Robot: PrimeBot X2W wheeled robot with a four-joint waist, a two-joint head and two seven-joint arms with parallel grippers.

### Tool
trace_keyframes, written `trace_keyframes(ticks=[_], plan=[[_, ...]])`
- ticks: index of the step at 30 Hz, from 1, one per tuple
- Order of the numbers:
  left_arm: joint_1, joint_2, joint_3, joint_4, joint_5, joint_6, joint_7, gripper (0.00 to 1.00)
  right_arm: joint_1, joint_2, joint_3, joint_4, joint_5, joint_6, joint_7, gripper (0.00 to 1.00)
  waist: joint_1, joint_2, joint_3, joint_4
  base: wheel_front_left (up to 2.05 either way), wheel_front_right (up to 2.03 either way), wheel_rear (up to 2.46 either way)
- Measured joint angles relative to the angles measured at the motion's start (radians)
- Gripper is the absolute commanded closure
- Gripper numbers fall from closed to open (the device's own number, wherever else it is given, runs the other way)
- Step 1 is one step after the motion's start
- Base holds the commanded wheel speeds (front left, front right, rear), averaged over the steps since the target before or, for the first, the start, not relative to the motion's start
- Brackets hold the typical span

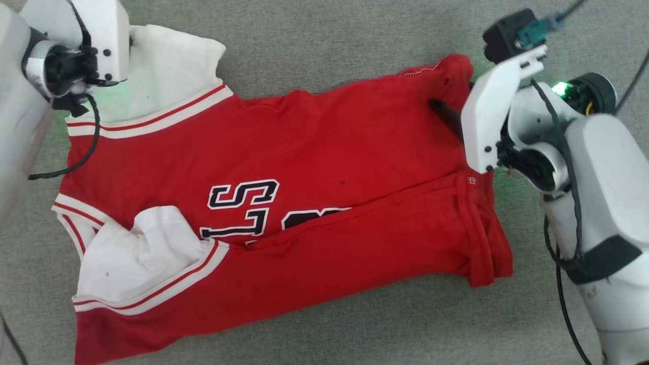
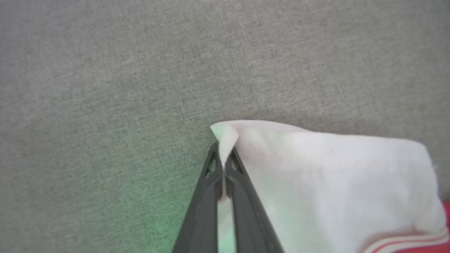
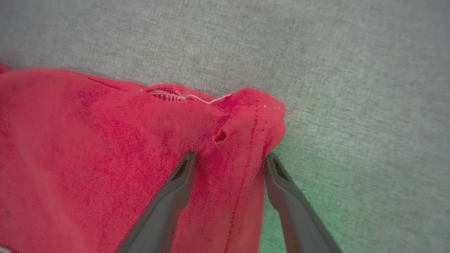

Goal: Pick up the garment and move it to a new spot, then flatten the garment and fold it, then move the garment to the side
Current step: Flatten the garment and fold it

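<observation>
Across the garment (image 1: pixel 304 152), left gripper (image 2: pixel 223 151) pinches its sleeve; right gripper (image 3: pixel 230 157) straddles the hem, unclenched.

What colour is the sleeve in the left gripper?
White sleeve; best in the left wrist view.

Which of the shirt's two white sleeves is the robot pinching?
The far sleeve, at the head view's upper left: the left gripper is shut on its corner. The near sleeve lies crumpled on the red front, untouched.
</observation>
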Motion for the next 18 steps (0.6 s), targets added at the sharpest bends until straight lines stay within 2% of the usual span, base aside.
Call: trace_keyframes(ticks=[1,2,5,10,18], plan=[[0.000,-0.007,0.000,0.008,0.000,-0.004,-0.006,1.00,-0.014,-0.001,0.010,0.012,0.018,0.000,0.025,0.66,0.0000,0.0000,-0.001,0.003,0.00,0.00,0.00],[-0.001,-0.012,0.000,0.013,0.000,-0.009,-0.013,1.00,-0.026,-0.005,0.020,0.021,0.024,0.000,0.044,1.00,0.0000,0.0000,-0.002,0.006,0.00,0.00,0.00],[-0.005,-0.026,0.002,0.030,0.000,-0.022,-0.032,1.00,-0.049,-0.013,0.038,0.039,0.044,0.000,0.075,1.00,0.0001,0.0000,-0.007,0.019,0.00,0.00,0.00],[-0.011,-0.044,-0.003,0.049,-0.001,-0.036,-0.024,1.00,-0.045,-0.043,0.039,0.029,0.058,0.000,0.061,1.00,0.0000,0.0000,-0.032,0.045,0.00,0.00,0.00],[-0.025,-0.043,-0.007,0.013,-0.010,-0.048,0.012,1.00,0.037,-0.120,0.007,-0.068,0.065,0.000,0.027,1.00,0.0000,0.0000,-0.089,0.103,0.00,0.00,0.00]])
